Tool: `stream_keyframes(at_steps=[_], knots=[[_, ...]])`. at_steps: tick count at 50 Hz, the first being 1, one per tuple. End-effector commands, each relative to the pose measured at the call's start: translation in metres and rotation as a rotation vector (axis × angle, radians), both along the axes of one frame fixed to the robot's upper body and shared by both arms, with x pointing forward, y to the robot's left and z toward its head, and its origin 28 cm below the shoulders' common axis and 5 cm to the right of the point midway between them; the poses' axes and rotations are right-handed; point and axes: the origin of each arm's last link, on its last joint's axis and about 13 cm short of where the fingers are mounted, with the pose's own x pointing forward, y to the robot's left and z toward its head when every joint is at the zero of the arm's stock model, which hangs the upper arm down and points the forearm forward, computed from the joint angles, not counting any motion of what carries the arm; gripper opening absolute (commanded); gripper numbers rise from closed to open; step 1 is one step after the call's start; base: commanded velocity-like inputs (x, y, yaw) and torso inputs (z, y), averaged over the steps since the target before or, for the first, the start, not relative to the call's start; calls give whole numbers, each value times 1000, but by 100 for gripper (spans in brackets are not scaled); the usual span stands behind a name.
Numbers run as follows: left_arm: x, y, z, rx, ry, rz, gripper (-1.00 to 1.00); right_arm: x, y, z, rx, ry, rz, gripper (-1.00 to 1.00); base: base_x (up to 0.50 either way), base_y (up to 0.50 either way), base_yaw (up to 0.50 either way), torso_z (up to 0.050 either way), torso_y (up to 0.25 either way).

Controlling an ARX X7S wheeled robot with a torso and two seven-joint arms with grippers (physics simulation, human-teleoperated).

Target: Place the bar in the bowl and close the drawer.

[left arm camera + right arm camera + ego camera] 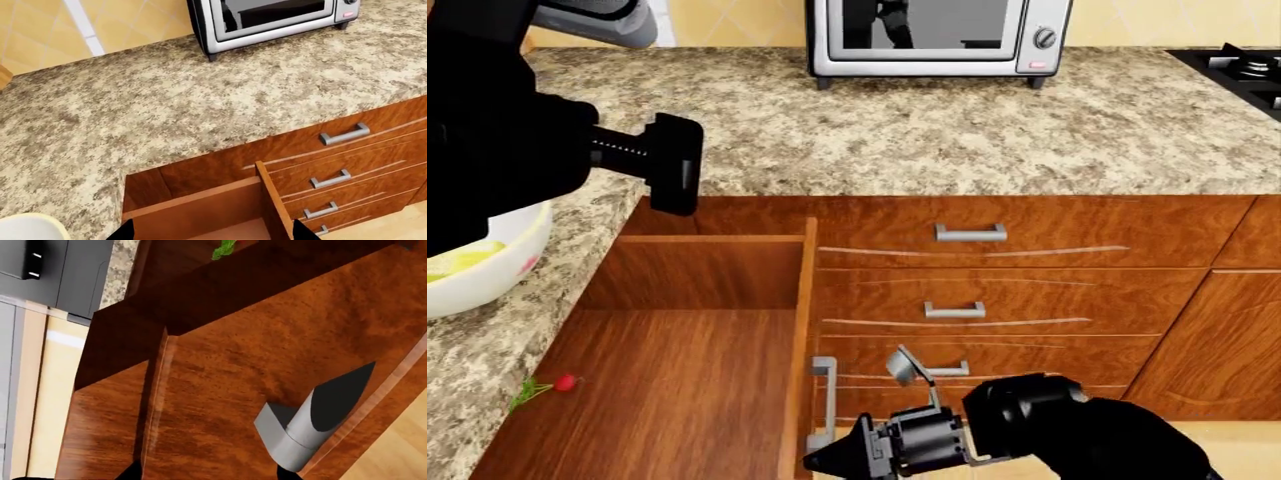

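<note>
Drawer (681,390): open, pulled out toward the right from below the left-hand bench (961,130); stiff heavy wood that should slide on a push at its front or silver handle (822,405).
Right hand (857,458): just beside that handle, empty, jaws parted.
Left hand (674,163): above the drawer's far edge; spread unclear.
Bowl (481,265): left on the bench, largely hidden by the left arm; the pale yellow inside is probably the bar (457,262).

Bright, even, sharp rendered light throughout, with soft shadow inside the drawer (681,390) and faint reflections on the oven door (928,25).
</note>
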Motion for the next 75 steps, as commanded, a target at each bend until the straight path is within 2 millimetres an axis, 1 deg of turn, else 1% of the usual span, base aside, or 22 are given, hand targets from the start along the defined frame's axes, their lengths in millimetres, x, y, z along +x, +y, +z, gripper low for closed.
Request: stream_keyframes(at_steps=[1,11,21,34,39,44,50,66,75], knots=[[0,1,0,0,1,3,100,12,21,9,35,-25,-16,100,0,0,0,0,0],[0,3,-2,-1,2,5,100,13,35,12,20,-28,17,100,0,0,0,0,0],[2,4,-4,-2,4,5,100,8,51,14,25,-6,34,100,0,0,0,0,0],[5,4,-6,-2,9,4,100,8,61,20,22,-11,38,100,0,0,0,0,0],[6,5,-7,-2,11,5,100,11,69,27,25,-32,27,100,0,0,0,0,0],[7,6,-8,-4,12,7,100,8,76,27,1,-44,-2,100,0,0,0,0,0],[7,8,-8,-7,13,10,100,3,82,27,-28,-28,20,100,0,0,0,0,0],[10,11,-11,-13,18,14,100,0,95,35,0,-17,27,100,0,0,0,0,1],[12,13,-13,-16,22,20,100,-3,100,35,-6,-24,56,100,0,0,0,0,1]])
